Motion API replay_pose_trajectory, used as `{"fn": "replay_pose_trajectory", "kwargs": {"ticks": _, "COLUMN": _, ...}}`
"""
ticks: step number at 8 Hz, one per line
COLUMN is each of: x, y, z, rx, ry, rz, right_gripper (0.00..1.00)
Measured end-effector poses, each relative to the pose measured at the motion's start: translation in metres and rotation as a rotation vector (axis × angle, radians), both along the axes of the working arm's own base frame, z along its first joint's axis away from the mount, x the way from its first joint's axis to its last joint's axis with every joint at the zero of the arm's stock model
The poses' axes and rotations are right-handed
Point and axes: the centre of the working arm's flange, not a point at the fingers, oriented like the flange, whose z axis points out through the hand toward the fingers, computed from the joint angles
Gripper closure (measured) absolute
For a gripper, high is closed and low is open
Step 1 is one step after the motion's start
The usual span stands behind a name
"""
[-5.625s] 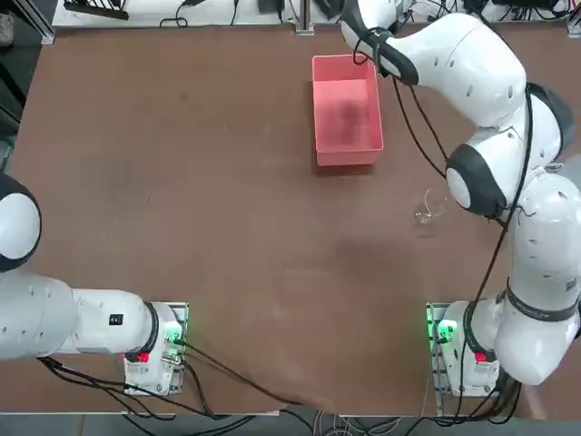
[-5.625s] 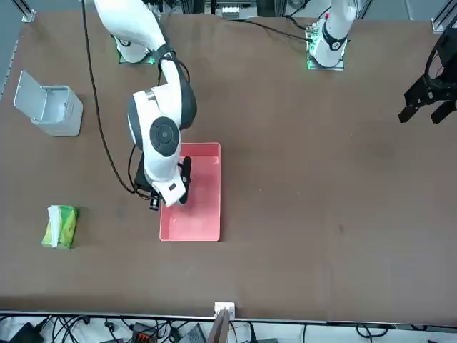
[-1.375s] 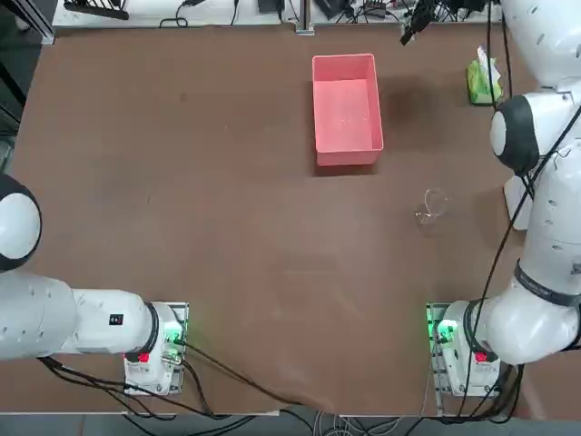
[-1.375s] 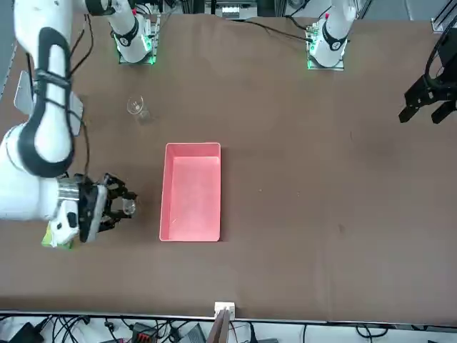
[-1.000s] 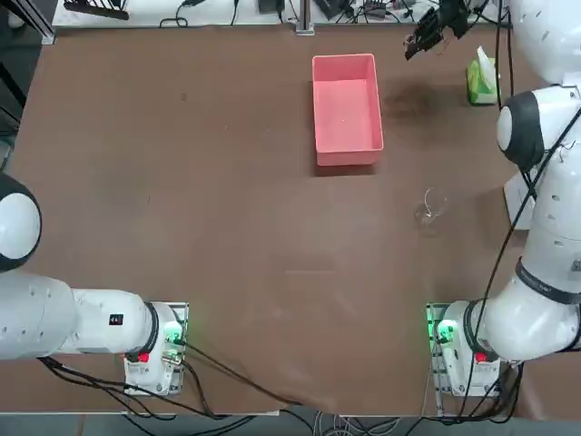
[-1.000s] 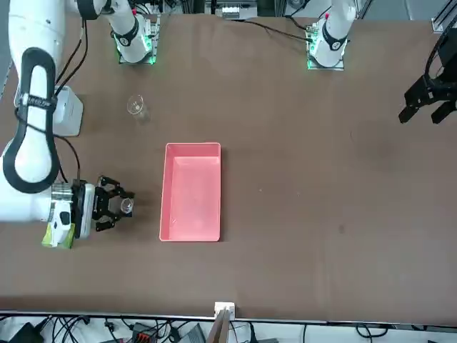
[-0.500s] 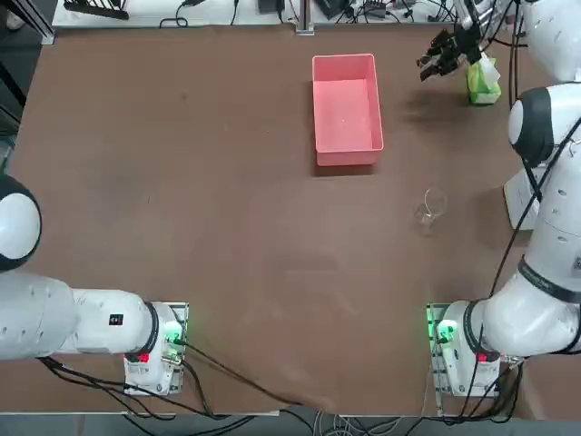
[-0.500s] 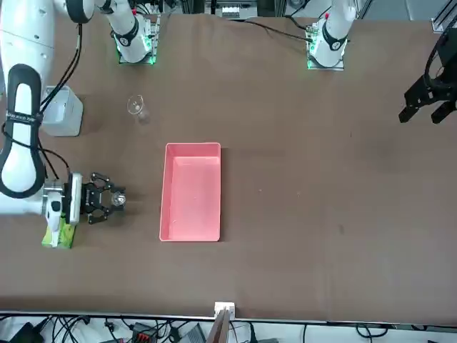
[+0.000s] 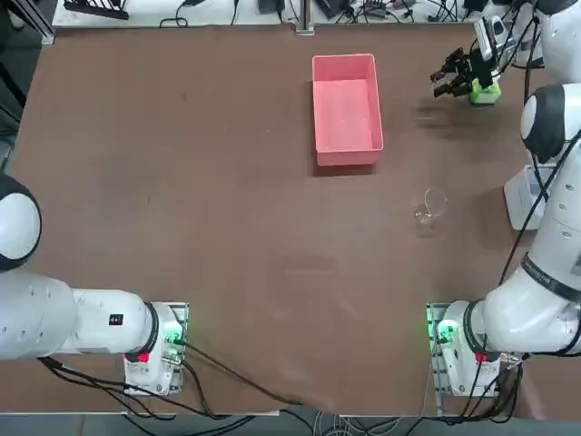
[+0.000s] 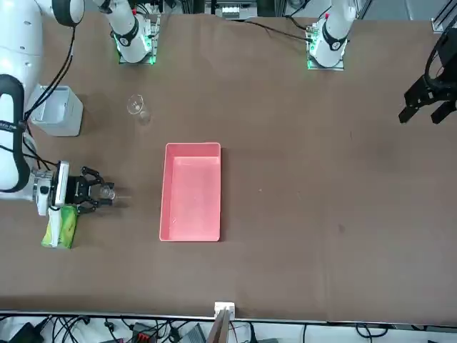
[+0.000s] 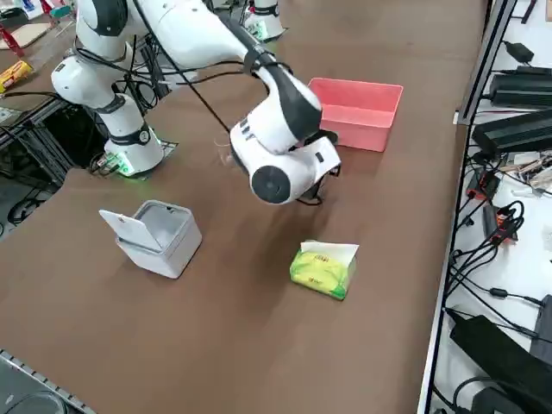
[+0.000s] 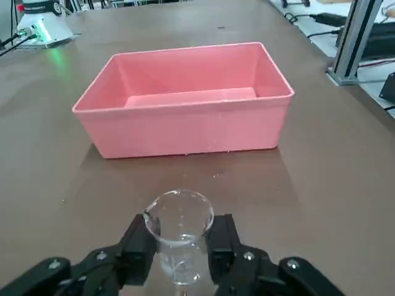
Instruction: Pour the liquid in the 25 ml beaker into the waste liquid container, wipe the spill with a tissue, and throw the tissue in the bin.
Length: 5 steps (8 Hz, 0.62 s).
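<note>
The 25 ml beaker (image 12: pixel 179 237) is held upright, pinched in the right gripper (image 12: pixel 180 246), well clear of the waste liquid container (image 12: pixel 185 98) and beside the tissue pack (image 10: pixel 60 226). Pouring is judged done; next, the beaker should be set down and a tissue drawn.

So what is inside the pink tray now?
The waste liquid container looks empty: only its bare pink floor shows, no visible pool. The near wall hides a strip of floor. The right gripper holds the 25 ml beaker outside it.
</note>
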Motion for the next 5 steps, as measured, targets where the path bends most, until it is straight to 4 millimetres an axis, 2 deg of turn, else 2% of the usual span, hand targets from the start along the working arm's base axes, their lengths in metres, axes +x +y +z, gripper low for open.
{"fn": "replay_pose_trajectory", "kwargs": {"ticks": 3, "x": -0.022, "y": -0.014, "z": -0.045, "rx": 0.057, "ry": -0.033, "rz": -0.014, "right_gripper": 0.52}}
{"fn": "replay_pose_trajectory", "kwargs": {"ticks": 5, "x": -0.031, "y": -0.026, "z": -0.066, "rx": 0.065, "ry": -0.038, "rz": -0.019, "right_gripper": 0.52}}
